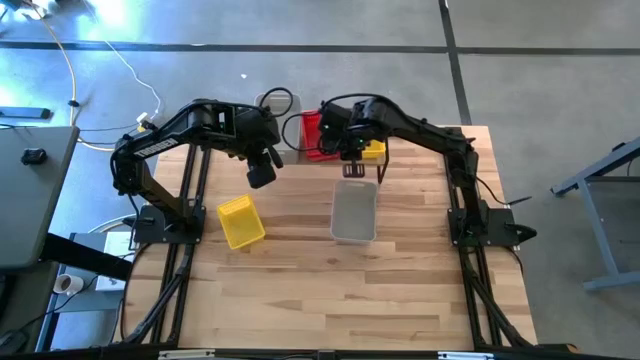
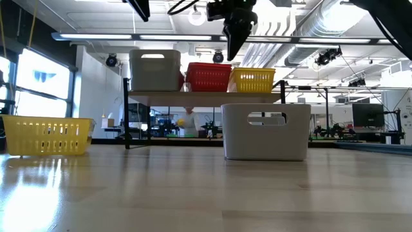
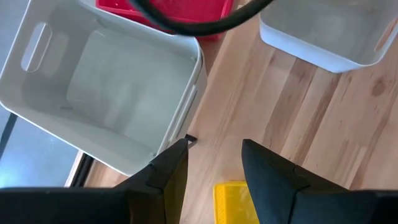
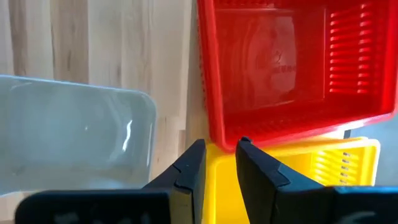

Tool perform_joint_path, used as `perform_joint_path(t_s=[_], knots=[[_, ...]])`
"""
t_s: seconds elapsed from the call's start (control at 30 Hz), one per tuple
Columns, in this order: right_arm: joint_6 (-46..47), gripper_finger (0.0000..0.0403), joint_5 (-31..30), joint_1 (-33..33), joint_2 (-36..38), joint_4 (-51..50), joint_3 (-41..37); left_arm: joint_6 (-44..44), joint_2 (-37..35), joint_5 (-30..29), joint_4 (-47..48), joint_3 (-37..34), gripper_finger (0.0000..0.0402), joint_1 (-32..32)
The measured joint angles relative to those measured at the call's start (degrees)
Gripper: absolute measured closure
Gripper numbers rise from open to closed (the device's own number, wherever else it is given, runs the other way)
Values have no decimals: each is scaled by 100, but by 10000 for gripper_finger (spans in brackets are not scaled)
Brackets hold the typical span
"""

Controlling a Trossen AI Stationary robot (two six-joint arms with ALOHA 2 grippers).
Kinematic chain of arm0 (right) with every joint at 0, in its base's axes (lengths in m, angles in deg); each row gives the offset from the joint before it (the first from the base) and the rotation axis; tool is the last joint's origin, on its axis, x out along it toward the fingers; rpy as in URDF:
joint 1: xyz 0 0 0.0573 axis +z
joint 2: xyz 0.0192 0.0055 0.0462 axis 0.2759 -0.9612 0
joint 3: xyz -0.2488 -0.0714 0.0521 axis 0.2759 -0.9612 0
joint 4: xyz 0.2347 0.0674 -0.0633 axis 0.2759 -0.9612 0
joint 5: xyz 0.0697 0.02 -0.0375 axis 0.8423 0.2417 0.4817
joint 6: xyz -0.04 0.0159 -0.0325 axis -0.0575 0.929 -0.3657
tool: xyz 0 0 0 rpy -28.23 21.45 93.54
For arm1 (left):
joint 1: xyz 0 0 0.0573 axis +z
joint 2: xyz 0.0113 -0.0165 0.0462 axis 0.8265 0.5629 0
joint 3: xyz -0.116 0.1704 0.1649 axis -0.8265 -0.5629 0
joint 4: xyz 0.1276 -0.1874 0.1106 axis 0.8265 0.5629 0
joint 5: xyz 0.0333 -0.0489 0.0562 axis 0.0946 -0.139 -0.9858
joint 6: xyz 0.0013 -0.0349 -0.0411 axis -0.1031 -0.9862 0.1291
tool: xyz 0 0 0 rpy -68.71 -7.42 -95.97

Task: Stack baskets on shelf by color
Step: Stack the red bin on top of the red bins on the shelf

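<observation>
The shelf point(image 2: 206, 95) stands at the table's far edge. On its plank sit a pale grey basket point(image 2: 154, 69), a red mesh basket point(image 2: 208, 76) and a yellow basket point(image 2: 252, 80), left to right. Another grey basket point(image 1: 354, 212) and another yellow basket point(image 1: 240, 220) rest on the tabletop. My left gripper point(image 3: 214, 158) is open and empty, above the table by the shelf's grey basket point(image 3: 106, 87). My right gripper point(image 4: 219, 158) hangs above the shelf where the red basket point(image 4: 280, 68) meets the yellow one point(image 4: 298, 174). Its fingers are a narrow gap apart and hold nothing.
A black cable loop point(image 1: 278, 100) arches from my left arm's wrist. The tabletop's near half point(image 1: 330, 300) is bare wood. The arm bases stand at the table's left and right edges.
</observation>
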Motion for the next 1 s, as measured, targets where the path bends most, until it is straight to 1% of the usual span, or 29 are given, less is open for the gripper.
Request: perform_joint_path(t_s=[0.2,0.27,0.33,0.47,0.73,1.0], knots=[[-97,327,13,13,-77,151,-2,34,0,-7,0,0,261,0],[-113,328,101,13,-137,172,2,34,0,-15,0,0,261,0],[-129,331,202,15,-195,189,2,34,0,-20,-2,0,261,2],[-140,342,155,44,-221,322,2,94,0,-35,-2,0,261,0],[10,362,381,52,-228,716,2,139,0,-46,0,0,261,2],[124,364,500,52,-228,890,2,229,0,-46,0,0,261,0]])
